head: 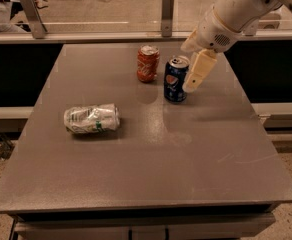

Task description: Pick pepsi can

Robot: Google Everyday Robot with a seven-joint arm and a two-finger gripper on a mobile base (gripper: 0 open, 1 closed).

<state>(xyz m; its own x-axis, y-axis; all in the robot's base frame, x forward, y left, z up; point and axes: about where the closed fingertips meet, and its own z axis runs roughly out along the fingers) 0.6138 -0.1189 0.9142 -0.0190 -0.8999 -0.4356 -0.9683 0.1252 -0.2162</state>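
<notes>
The pepsi can (175,81), dark blue with a round red-white-blue logo and a silver top, stands upright on the grey table (151,159) toward the back right. My gripper (191,82) comes down from the upper right on the white arm (236,9) and sits against the can's right side, at about the height of the can's body. The part of the gripper behind the can is hidden.
An orange-red can (148,63) stands upright just left of and behind the pepsi can. A crushed silver-and-green can (92,119) lies on its side at the left middle. A rail with metal posts (168,11) runs behind the table's back edge.
</notes>
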